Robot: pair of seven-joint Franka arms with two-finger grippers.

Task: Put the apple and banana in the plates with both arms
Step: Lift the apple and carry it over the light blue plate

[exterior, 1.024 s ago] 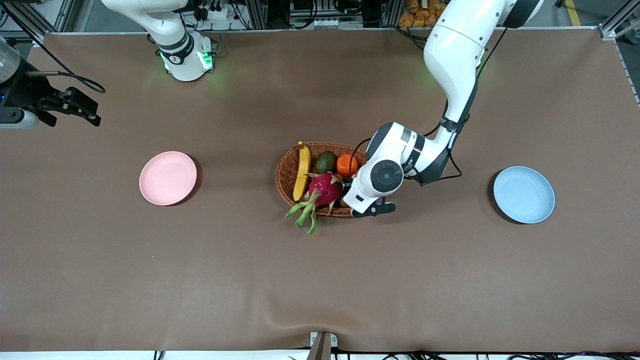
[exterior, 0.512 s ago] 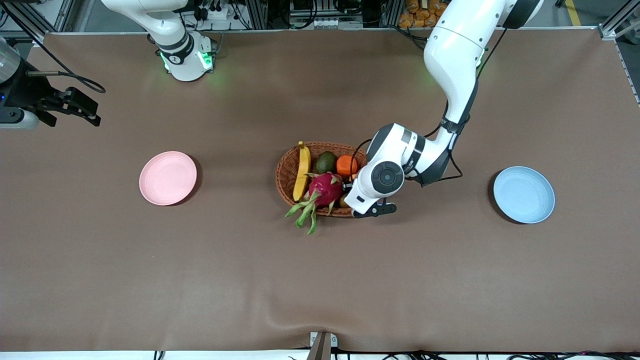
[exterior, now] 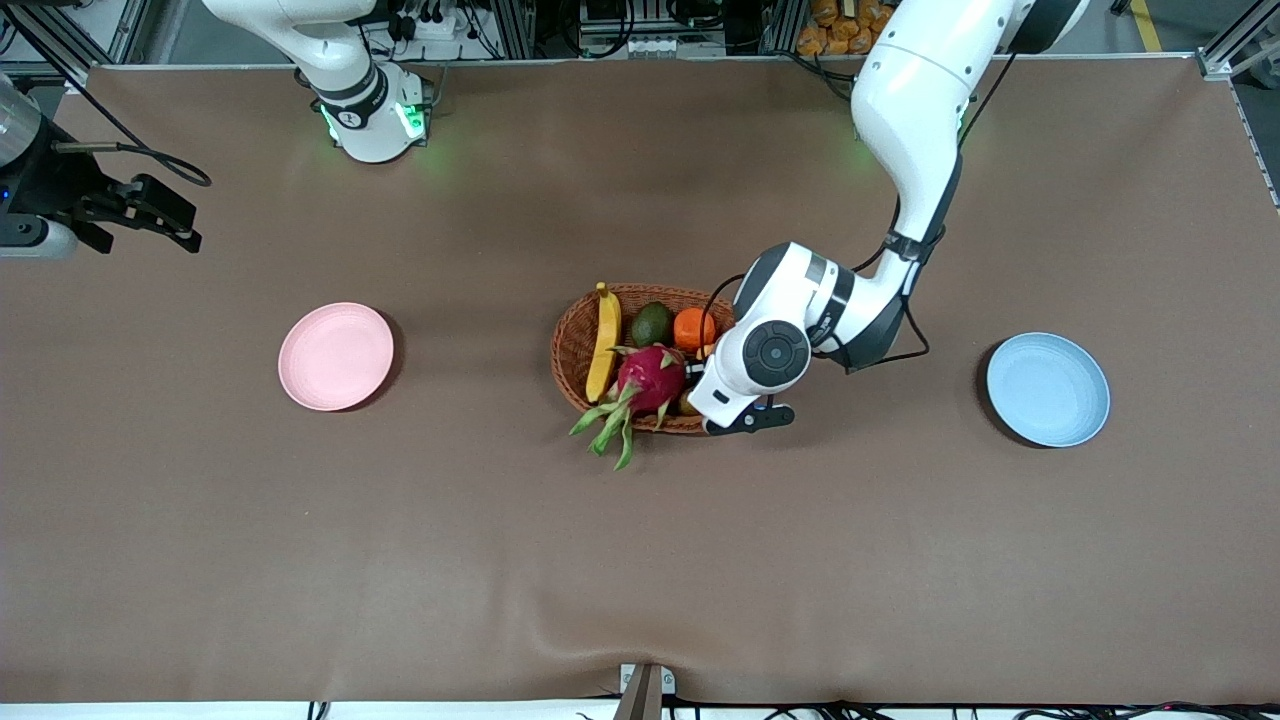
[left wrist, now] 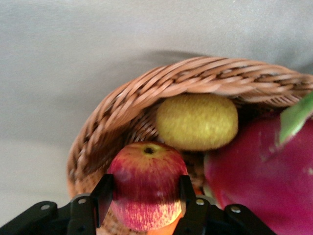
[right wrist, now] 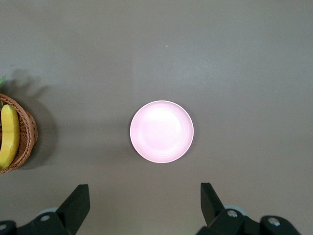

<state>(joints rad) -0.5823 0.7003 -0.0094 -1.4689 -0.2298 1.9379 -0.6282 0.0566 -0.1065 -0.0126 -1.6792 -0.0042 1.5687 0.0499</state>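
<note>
From the front, the left arm's wrist covers part of the left end effector (left wrist: pixel 145 196), along with the apple (left wrist: pixel 145 190) and the end of the wicker basket (exterior: pixel 578 345) toward the left arm. In the left wrist view the picture's edge cuts off most of the dragon fruit (left wrist: pixel 259 181) and part of the basket rim; the fingers (left wrist: pixel 103 193) show only partly. The right end effector (right wrist: pixel 142 205) is cut by the picture's edge in its wrist view, as are the banana (right wrist: pixel 8 134) and basket there. In the front view the right arm runs out of the picture at its edge.
</note>
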